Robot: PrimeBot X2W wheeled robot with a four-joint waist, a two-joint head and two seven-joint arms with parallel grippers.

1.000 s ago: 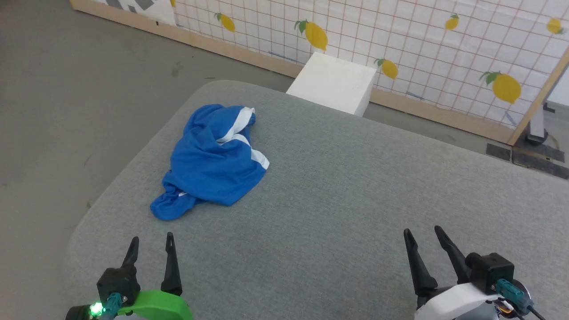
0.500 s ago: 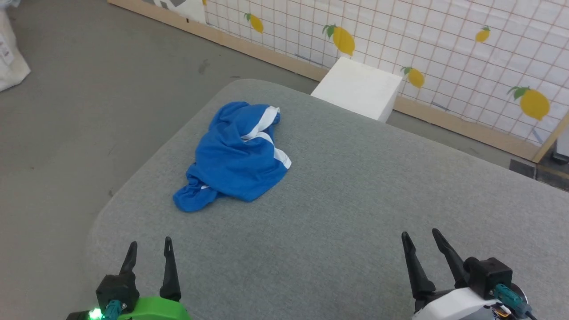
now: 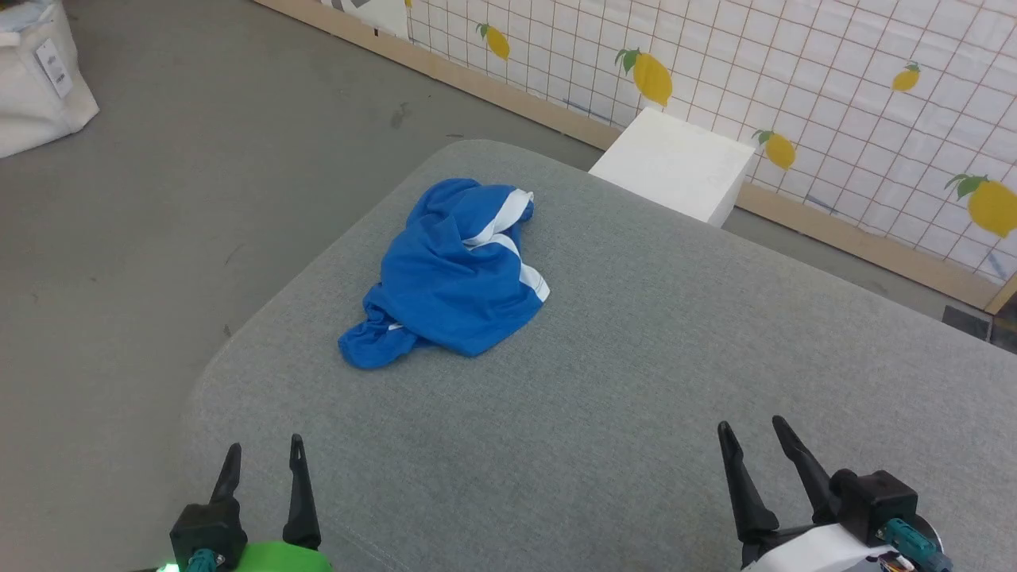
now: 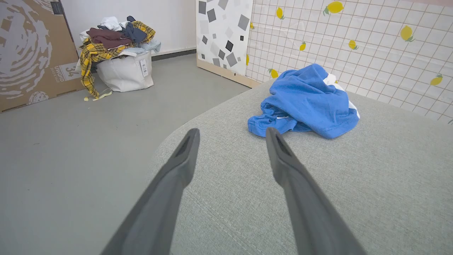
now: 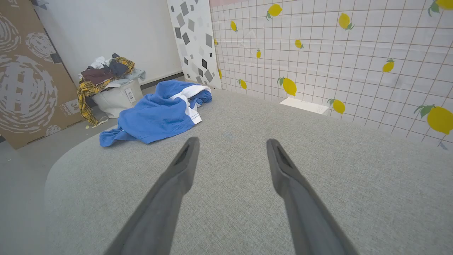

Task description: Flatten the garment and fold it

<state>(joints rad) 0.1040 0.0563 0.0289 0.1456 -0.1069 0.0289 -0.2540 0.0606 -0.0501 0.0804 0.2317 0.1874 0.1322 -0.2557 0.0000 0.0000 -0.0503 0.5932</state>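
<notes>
Left pincer (image 3: 264,442), right pincer (image 3: 751,423) gape empty, off the garment (image 3: 453,278); wrist views add clothes (image 4: 113,33) heaped in a basket (image 4: 124,76)

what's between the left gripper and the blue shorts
Nothing visible stands in the way: just grey cushion between the open left gripper and the crumpled garment. The white box sits past the cushion's far edge.

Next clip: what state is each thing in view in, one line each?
garment: crumpled heap on the grey pad, unfolded, untouched.
left gripper: open, empty, short of the garment.
right gripper: open, empty, above bare pad.
laundry bin: upright, heaped with clothes.
</notes>
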